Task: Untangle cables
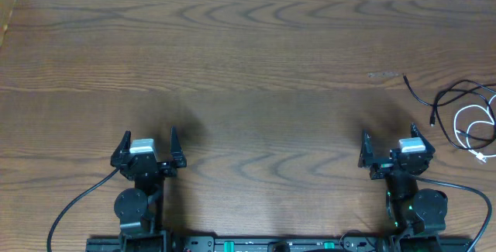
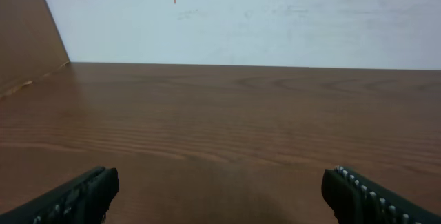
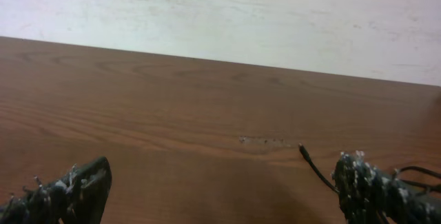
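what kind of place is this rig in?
Probably a robotics lab bench: a wood-grain table against a plain white wall, left hand and right hand open at its near edge, a black cable and white cable lying on it.

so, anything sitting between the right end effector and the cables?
Nothing visible. Only bare table lies between the open right end effector and the black cable and white cable, which lie ahead and to its right, near the table's edge.
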